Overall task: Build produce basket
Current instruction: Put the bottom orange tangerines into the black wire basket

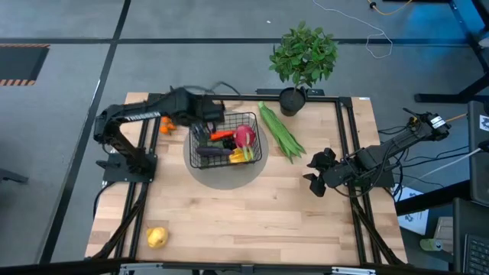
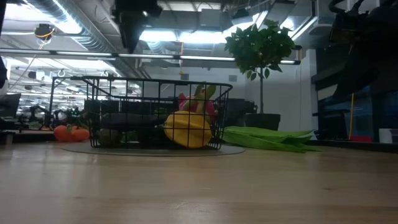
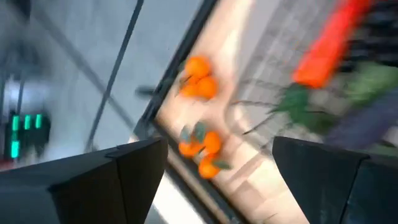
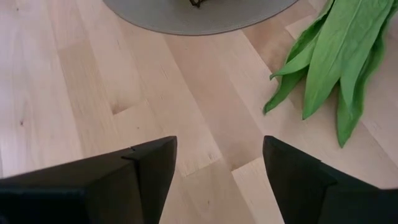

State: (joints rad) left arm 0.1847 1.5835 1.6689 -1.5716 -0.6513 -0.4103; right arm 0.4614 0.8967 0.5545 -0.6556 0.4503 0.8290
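Observation:
The black wire basket (image 1: 227, 142) stands on a round grey mat (image 1: 229, 177). In it lie an orange carrot (image 1: 222, 135), a purple eggplant (image 1: 213, 151), a pink dragon fruit (image 1: 244, 136) and a yellow fruit (image 2: 186, 129). My left gripper (image 3: 217, 149) hovers open over the basket's left rim, blurred, with nothing between its fingers. Small oranges (image 3: 199, 81) lie on the table left of the basket. Long green leaves (image 1: 280, 131) lie to the basket's right. My right gripper (image 4: 221, 146) hangs open above bare wood at the right, near the leaves' tips (image 4: 329, 68).
A potted leafy plant (image 1: 302, 57) stands at the table's far edge behind the leaves. A yellow fruit (image 1: 157, 237) lies alone near the front left corner. Bare wood spreads across the table's near half. Black rails (image 1: 345, 137) run along the table's sides.

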